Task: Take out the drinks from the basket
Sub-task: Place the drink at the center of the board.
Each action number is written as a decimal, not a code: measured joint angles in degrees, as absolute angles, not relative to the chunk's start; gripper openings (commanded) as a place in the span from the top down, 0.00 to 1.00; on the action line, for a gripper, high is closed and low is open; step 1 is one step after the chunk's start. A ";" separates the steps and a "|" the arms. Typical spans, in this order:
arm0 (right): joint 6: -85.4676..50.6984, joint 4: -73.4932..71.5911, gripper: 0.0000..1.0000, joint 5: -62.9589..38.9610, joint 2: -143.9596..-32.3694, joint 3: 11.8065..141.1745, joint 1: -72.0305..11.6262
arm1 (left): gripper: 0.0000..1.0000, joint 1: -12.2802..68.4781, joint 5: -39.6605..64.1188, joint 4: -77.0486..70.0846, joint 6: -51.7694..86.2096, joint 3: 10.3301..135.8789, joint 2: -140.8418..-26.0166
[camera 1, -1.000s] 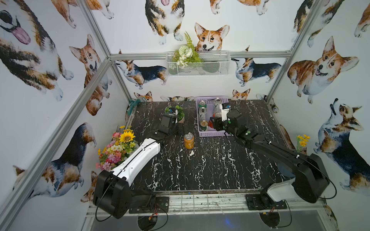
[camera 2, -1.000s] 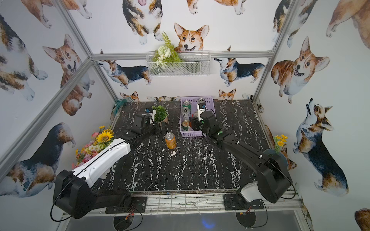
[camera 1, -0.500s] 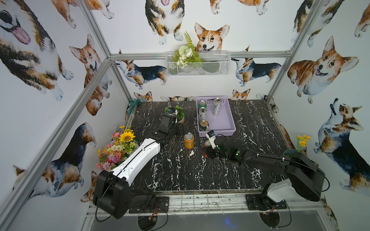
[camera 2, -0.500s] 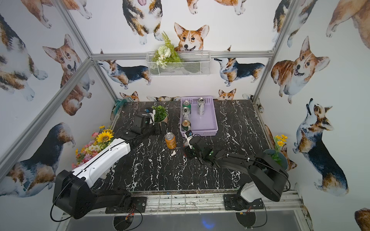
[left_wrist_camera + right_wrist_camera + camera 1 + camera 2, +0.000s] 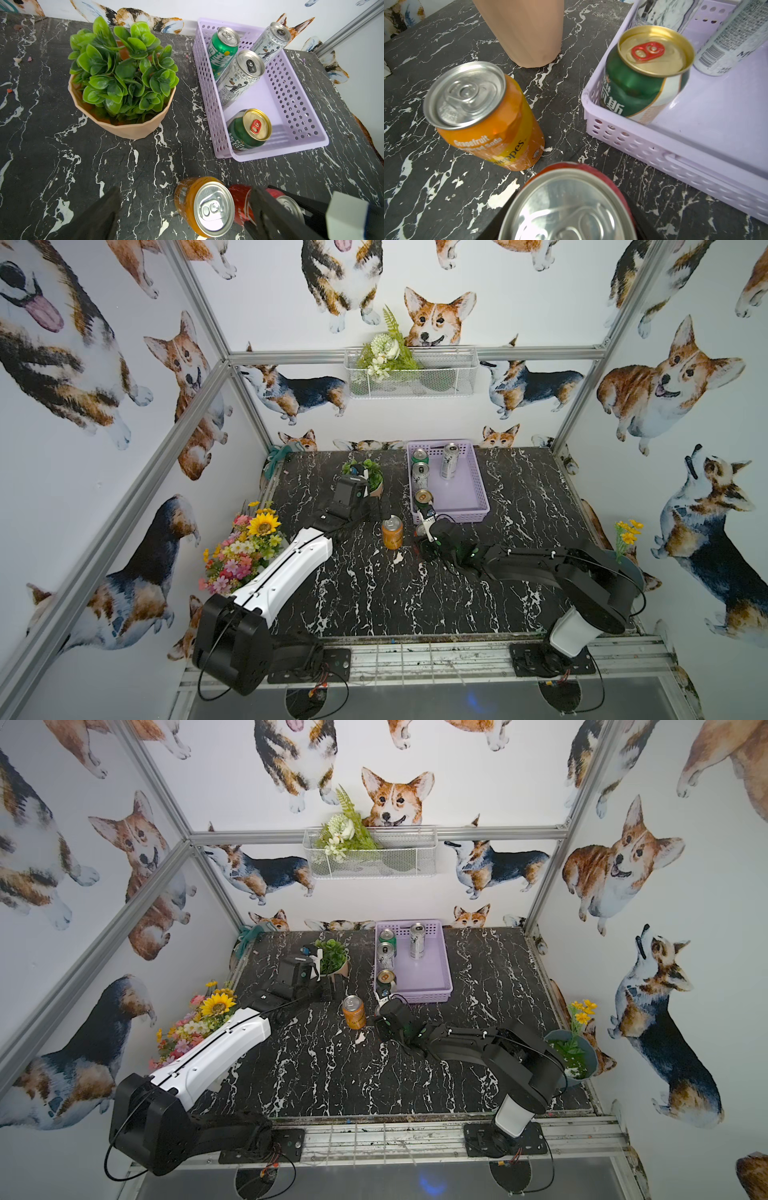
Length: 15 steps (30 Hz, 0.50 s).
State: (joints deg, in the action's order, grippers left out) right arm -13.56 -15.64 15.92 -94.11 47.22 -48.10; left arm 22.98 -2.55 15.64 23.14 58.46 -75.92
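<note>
Right hand (image 5: 423,536), pinching red can (image 5: 571,207) upright, long axis vertical, has moved from basket (image 5: 469,506) to desk (image 5: 374,593); left hand (image 5: 376,506) spread.

Printed on the squat orange metal can (image 5: 492,128): "Grapefruit", "soda", and sideways "…eppes". On the dark green gold-topped can (image 5: 633,89): white Chinese characters, ending 斯. On the slim silver-white can (image 5: 724,41): barcode, digits illegible. White script on the red metal can (image 5: 241,199), unreadable.

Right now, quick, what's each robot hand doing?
Left hand: open, holding nothing.
Right hand: closed on the red can.
</note>
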 measured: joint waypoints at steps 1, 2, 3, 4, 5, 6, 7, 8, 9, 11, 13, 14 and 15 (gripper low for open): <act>-13.63 -15.77 0.49 15.92 -94.17 47.22 -48.10 | 0.00 22.98 -2.52 15.64 23.14 58.46 -75.92; -13.74 -15.90 0.45 15.94 -94.28 47.22 -48.10 | 0.00 22.98 -2.55 15.64 23.14 58.46 -75.92; -13.93 -16.08 0.39 15.97 -94.43 47.24 -48.10 | 0.00 22.98 -2.52 15.64 23.14 58.46 -75.92; -14.17 -16.10 0.32 15.94 -94.52 47.24 -48.10 | 0.00 22.98 -2.50 15.64 23.14 58.46 -75.92; -14.46 -16.08 0.25 15.94 -94.54 47.24 -48.10 | 0.00 22.98 -2.50 15.64 23.11 58.46 -75.92; -14.48 -16.08 0.19 15.90 -94.54 47.24 -48.10 | 0.00 22.98 -2.50 15.64 23.11 58.46 -75.92; -14.44 -16.32 0.15 16.03 -94.54 47.24 -48.10 | 0.00 22.98 -2.50 15.64 23.11 58.46 -75.92; -14.44 -17.02 0.11 16.21 -94.50 47.24 -48.10 | 0.00 22.98 -2.50 15.64 23.11 58.46 -75.92; -14.46 -17.45 0.08 16.25 -94.43 47.24 -48.10 | 0.00 22.98 -2.50 15.64 23.09 58.46 -75.92; -14.61 -17.67 0.00 16.36 -94.30 47.27 -48.10 | 0.00 22.98 -2.50 15.64 23.09 58.46 -75.92; -14.63 -17.72 0.00 16.47 -94.17 47.27 -48.10 | 0.00 22.98 -2.50 15.64 23.09 58.46 -75.92; -14.63 -17.74 0.00 16.49 -94.08 47.27 -48.10 | 0.00 22.98 -2.50 15.64 23.09 58.46 -75.92; -14.63 -17.74 0.00 16.60 -93.97 47.27 -48.10 | 0.00 22.98 -2.50 15.64 23.09 58.46 -75.92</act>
State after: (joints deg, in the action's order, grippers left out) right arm -14.63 -17.74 16.60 -93.97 47.27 -48.10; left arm 22.98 -2.50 15.64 23.09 58.46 -75.92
